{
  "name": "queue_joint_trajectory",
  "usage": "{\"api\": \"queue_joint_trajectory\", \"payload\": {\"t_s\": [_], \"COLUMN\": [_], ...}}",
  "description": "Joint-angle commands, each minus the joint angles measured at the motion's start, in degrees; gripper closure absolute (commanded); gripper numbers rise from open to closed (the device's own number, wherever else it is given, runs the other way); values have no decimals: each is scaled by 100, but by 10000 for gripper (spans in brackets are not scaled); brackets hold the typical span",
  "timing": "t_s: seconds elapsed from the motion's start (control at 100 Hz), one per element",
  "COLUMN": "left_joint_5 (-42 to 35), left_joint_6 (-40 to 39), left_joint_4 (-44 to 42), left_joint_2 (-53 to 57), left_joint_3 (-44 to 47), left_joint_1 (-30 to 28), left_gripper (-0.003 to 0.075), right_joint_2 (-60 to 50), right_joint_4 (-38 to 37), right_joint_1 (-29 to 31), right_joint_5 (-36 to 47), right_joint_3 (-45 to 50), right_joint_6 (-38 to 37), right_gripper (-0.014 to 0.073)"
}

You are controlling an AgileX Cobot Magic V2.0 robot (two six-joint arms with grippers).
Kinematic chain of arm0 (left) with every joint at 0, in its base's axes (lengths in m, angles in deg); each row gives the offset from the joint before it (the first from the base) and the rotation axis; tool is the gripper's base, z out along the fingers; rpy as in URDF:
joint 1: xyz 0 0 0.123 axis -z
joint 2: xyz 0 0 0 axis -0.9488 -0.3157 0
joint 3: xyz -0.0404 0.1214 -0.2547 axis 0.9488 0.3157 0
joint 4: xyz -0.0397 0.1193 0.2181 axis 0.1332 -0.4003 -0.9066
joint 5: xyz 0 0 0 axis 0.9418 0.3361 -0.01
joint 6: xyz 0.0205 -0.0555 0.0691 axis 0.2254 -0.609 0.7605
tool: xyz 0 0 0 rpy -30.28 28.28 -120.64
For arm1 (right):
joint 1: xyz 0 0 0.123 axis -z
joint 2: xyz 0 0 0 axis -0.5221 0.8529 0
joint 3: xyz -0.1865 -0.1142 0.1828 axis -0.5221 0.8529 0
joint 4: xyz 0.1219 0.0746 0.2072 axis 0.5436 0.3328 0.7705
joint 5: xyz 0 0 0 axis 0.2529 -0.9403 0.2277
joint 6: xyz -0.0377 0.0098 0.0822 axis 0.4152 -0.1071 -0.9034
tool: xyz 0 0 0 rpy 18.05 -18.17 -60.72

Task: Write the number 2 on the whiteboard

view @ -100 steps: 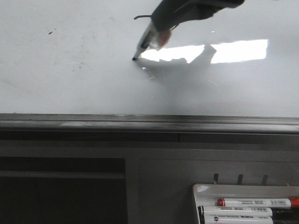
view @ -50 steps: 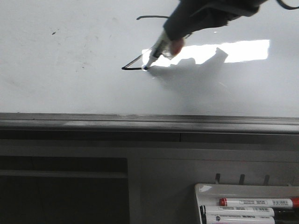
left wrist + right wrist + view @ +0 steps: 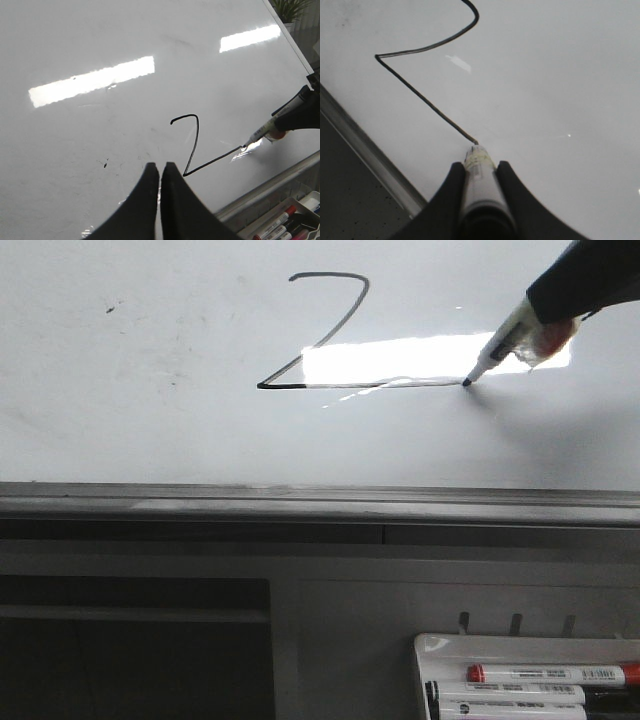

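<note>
The whiteboard (image 3: 150,420) fills the upper front view, with its grey metal rim below. A black number 2 (image 3: 330,335) is drawn on it, with hooked top, diagonal and long base line; it also shows in the left wrist view (image 3: 192,150) and the right wrist view (image 3: 420,75). My right gripper (image 3: 479,170) is shut on a white marker (image 3: 500,345), whose tip touches the board at the right end of the base line. My left gripper (image 3: 160,167) is shut and empty, hovering over the board left of the digit.
A white marker tray (image 3: 440,650) with several markers, one red-capped (image 3: 545,674), sits at the lower right below the board. The grey rim (image 3: 320,502) runs along the board's bottom edge. Small black specks (image 3: 112,309) mark the board's left part.
My right gripper has drawn the diagonal down to the left, then swept right along the base line. The digit's whole shape now shows. The left gripper's motion is not shown.
</note>
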Motion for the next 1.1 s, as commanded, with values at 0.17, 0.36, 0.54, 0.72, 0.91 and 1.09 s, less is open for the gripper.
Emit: {"api": "queue_joint_trajectory", "payload": {"t_s": [0.17, 0.36, 0.54, 0.72, 0.91, 1.09], "left_joint_5": [-392, 460, 1191, 2334, 3052, 3197], "left_joint_6": [-37, 888, 2525, 3478, 3624, 3977], "left_joint_4": [244, 928, 2294, 3206, 3654, 3730], "left_joint_2": [-162, -767, -1525, -2193, -2705, -3081], "left_joint_3": [-281, -888, -1526, -2063, -2418, -2657], "left_joint_1": [-13, -13, -13, -13, -13, -13], "left_gripper": [356, 316, 339, 401, 408, 403], "right_joint_2": [-804, -868, -565, -450, -450, -446], "right_joint_4": [99, 104, 104, 104, 104, 104], "right_joint_1": [-1143, -2189, -2890, -3092, -3092, -3167], "right_joint_5": [-748, -507, 195, 557, 337, 48], "right_joint_3": [-573, -734, -764, -779, -1045, -1178], "right_joint_6": [78, 78, 89, 89, 89, 111], "right_gripper": [654, 654, 654, 654, 654, 654]}}
